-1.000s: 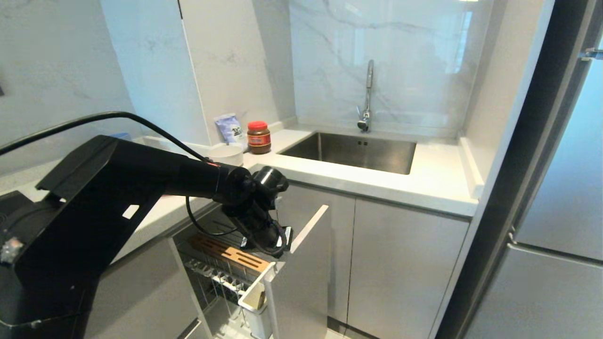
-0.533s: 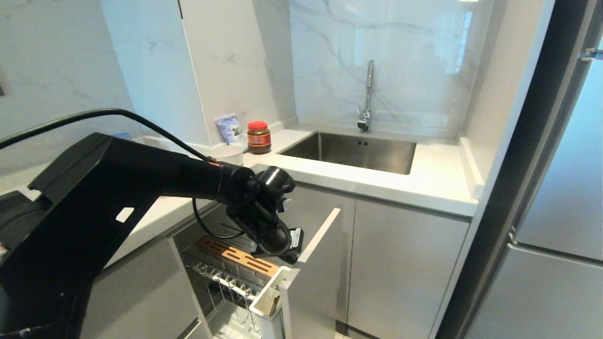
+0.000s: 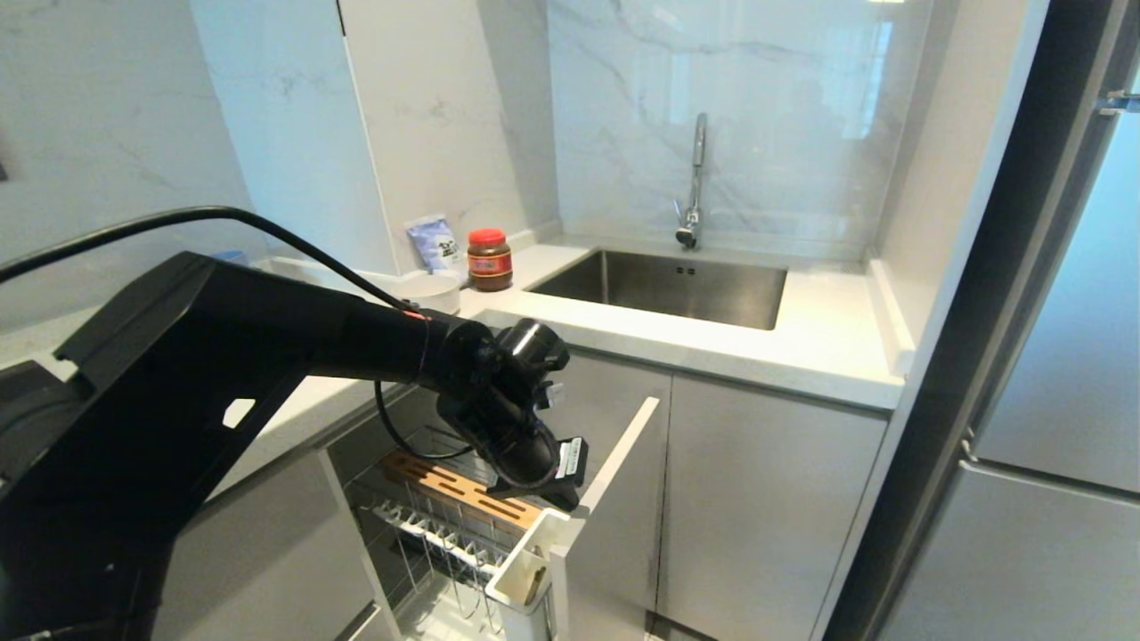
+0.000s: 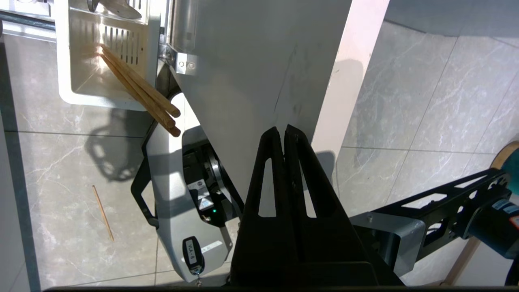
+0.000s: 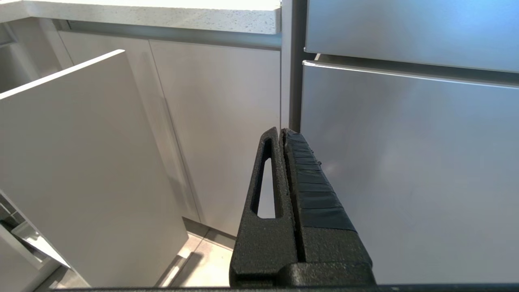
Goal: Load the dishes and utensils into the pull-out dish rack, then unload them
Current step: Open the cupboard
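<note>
The left gripper [image 4: 283,130] is clenched empty, tips at the dish rack's front panel [image 4: 259,61]. Chopsticks [image 4: 140,91] lean in its white caddy [image 4: 67,65]. The tag's writing is unreadable.

Marble-walled kitchen [image 3: 730,107], grey cabinets [image 3: 766,499]

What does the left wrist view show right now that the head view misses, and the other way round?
Only the left wrist view shows a loose stick on the floor. Only the head view shows the plate prongs, the wooden strip, the sink and the red-lidded jar. Both show the white caddy holding the chopsticks.
</note>
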Tool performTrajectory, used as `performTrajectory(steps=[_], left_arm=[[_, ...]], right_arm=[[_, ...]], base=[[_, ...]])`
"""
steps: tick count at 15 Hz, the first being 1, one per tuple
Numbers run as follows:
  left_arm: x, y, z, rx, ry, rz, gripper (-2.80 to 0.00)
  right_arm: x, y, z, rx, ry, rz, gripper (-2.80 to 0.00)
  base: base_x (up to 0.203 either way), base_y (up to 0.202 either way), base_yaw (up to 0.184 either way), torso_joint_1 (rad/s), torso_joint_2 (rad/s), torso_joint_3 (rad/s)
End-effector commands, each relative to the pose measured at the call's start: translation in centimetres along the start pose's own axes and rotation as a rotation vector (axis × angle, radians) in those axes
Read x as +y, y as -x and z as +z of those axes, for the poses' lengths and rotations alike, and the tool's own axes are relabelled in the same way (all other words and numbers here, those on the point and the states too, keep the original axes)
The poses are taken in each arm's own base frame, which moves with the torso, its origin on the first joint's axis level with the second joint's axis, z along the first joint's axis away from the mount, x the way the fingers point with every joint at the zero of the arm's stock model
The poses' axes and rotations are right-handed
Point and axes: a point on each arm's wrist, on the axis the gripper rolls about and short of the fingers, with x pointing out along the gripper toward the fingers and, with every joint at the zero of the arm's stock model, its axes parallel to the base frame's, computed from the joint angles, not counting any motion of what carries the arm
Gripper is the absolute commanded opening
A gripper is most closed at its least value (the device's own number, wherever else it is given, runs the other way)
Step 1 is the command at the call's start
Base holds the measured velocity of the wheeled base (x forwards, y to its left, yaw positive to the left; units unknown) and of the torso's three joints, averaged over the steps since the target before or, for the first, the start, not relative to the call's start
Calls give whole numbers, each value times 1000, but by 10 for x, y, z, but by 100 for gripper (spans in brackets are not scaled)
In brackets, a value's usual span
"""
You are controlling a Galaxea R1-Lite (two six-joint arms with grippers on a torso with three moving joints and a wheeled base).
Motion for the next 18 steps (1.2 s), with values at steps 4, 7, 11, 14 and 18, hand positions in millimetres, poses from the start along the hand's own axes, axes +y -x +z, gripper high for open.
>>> performTrajectory(steps=[4, 7, 11, 14, 18], left_arm=[[-15, -6, -10, 39, -16, -25, -280], [-17, -8, -12, 50, -16, -29, -280], [-17, -8, -12, 50, -15, -29, -280], [-12, -6, -11, 41, -11, -13, -280], [17, 23, 3, -74, -7, 101, -280]], right_arm=[[0, 0, 0, -1, 0, 0, -280], [0, 0, 0, -3, 0, 0, -280], [0, 0, 0, -1, 0, 0, -280], [0, 0, 0, -2, 0, 0, -280], [0, 0, 0, -1, 0, 0, -280]], base=[[0, 0, 0, 0, 0, 0], [0, 0, 0, 0, 0, 0], [0, 0, 0, 0, 0, 0], [0, 0, 0, 0, 0, 0], [0, 0, 0, 0, 0, 0]])
